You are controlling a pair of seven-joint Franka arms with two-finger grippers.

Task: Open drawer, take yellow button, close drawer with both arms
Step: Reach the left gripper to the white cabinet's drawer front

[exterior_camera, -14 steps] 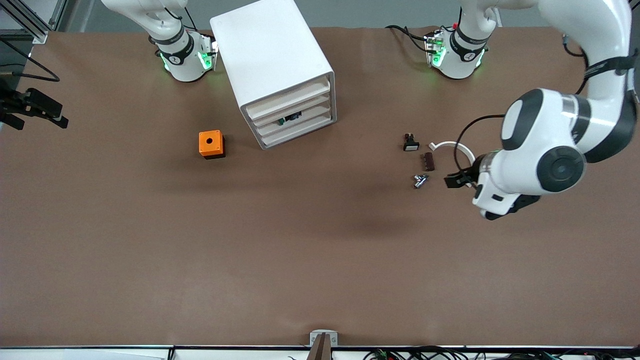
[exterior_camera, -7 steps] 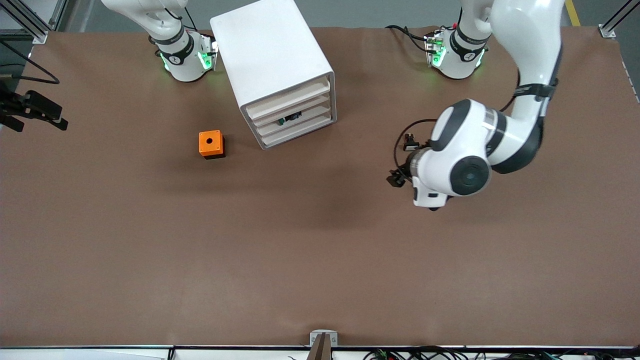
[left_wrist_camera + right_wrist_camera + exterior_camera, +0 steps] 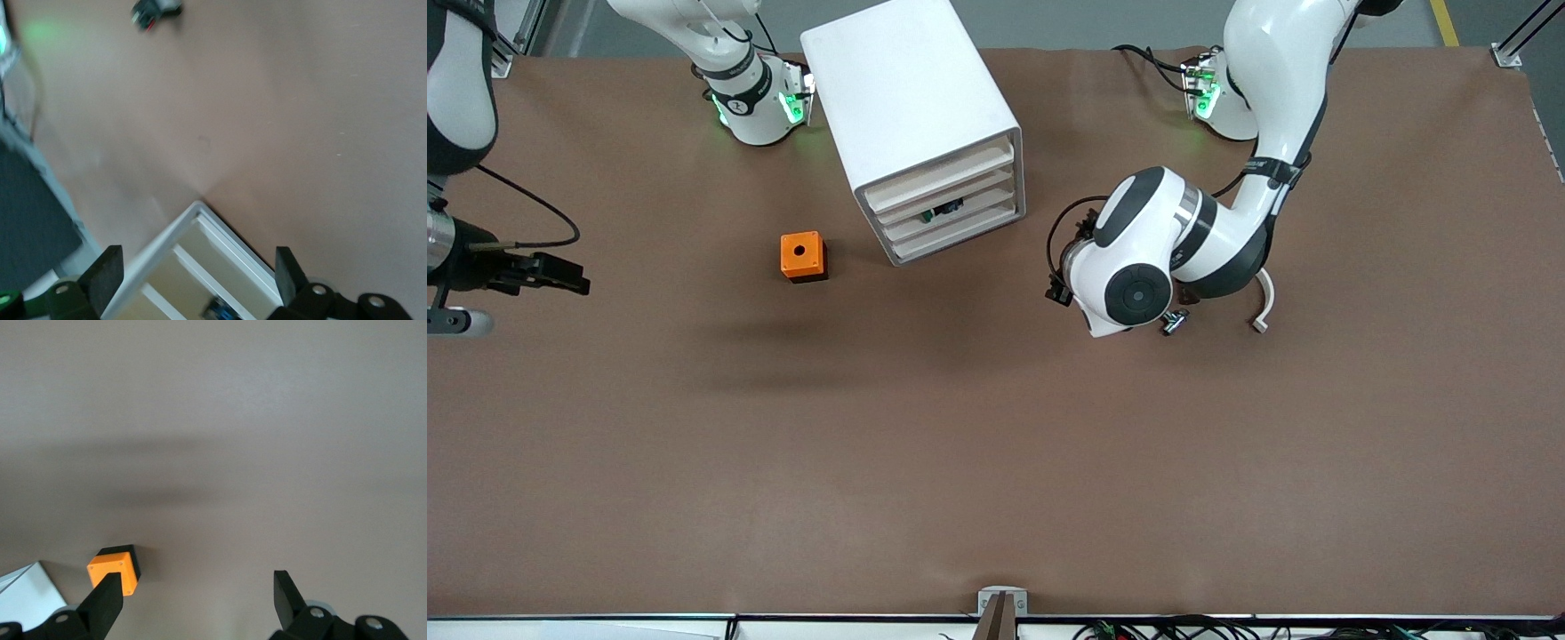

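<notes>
The white drawer cabinet (image 3: 911,107) stands between the arms' bases, its drawer fronts (image 3: 951,209) pushed in. A small dark item (image 3: 943,212) shows in the middle drawer slot, and in the left wrist view (image 3: 220,310). I cannot tell if it is the button; no yellow cap shows. My left gripper (image 3: 1059,292) is open and empty over the table beside the cabinet's front. In its wrist view (image 3: 200,273) the cabinet (image 3: 200,253) lies between the fingers. My right gripper (image 3: 567,284) is open and empty over the right arm's end of the table, also seen in its wrist view (image 3: 200,593).
An orange box with a hole (image 3: 803,256) sits beside the cabinet and shows in the right wrist view (image 3: 115,577). A metal part (image 3: 1174,322) and a white curved piece (image 3: 1263,302) lie under the left arm. A black-and-white small part (image 3: 157,10) lies nearby.
The left arm has swung from its end of the table toward the cabinet's front. The right gripper has moved in over the table toward the orange box.
</notes>
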